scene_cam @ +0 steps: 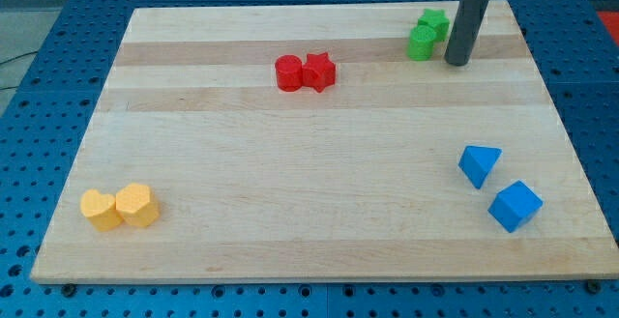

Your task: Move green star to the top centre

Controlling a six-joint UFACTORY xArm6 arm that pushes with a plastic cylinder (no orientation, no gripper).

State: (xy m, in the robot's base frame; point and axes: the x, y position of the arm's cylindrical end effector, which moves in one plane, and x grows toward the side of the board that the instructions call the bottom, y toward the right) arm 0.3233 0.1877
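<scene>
Tip [457,64] down on tabletop [290,163], just right of green star [435,21] and adjoining green block [422,43]. No hand fitted; plain rod only.

My tip [456,63] stood at the wooden board's [290,241] one o'clock, just right of two touching green blocks: the green star [434,22] behind, a green cylinder [422,43] in front. Toward twelve o'clock, the strip along the top edge lay bare, so a path leftward from the green pair met no block. Slightly below that strip, left of centre, the red cylinder [288,72] and red star [319,71] sat touching, a barrier to any lower route. The middle of the board was open. At four o'clock the blue triangular block [480,164] and blue cube [515,206] stood near each other; at eight o'clock two yellow blocks [119,207] touched.
</scene>
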